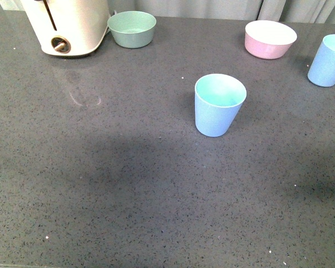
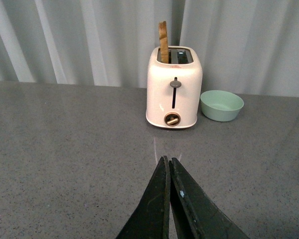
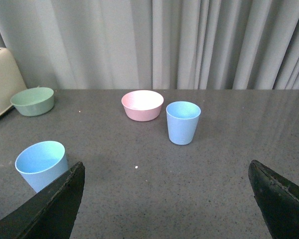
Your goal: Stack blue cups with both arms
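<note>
Nothing is stacked yet. The 2 blue cups stand upright and well apart: the near cup [image 1: 219, 105] is mid-way across the table [image 1: 100, 195], and the far cup [image 1: 329, 60] is at its 2 o'clock, beside the pink bowl [image 1: 269, 39]. The left gripper [image 2: 169, 196] is pressed closed and empty; the right gripper [image 3: 167, 172] gapes wide, also empty. Every grasp, lift and nesting is left to do.

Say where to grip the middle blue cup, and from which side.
Grip the middle blue cup by its outer wall just under the rim, coming level from the near side. It stands upright, mouth up, narrowing toward the base, so a high pinch should slip less. Nothing crowds it. The right gripper is open; the left gripper is shut.
</note>
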Available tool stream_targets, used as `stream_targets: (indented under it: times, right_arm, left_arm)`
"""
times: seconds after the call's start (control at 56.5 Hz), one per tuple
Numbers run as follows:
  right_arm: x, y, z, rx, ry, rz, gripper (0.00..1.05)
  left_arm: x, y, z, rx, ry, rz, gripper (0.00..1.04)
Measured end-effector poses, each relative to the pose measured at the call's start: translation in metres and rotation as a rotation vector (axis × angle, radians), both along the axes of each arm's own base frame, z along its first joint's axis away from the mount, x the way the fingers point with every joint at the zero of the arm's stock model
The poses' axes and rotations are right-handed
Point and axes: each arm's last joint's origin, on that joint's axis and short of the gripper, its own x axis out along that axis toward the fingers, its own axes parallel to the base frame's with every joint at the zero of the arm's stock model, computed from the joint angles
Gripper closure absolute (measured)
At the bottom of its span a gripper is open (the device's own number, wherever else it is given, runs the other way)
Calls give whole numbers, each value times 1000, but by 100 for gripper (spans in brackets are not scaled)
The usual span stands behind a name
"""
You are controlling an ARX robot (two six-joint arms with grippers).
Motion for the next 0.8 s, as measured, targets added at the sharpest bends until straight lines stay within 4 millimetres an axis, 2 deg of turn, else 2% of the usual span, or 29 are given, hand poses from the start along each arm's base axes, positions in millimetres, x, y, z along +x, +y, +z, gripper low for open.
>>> stream_targets:
  times: [0.478, 0.797]
  right_arm:
    - [0, 0, 0, 0, 0, 0, 9]
    - [0, 0, 0, 0, 0, 0, 9]
  left_arm:
    - [-21, 0, 6, 0, -20, 0, 103]
    - [-29, 0, 5, 0, -20, 0, 103]
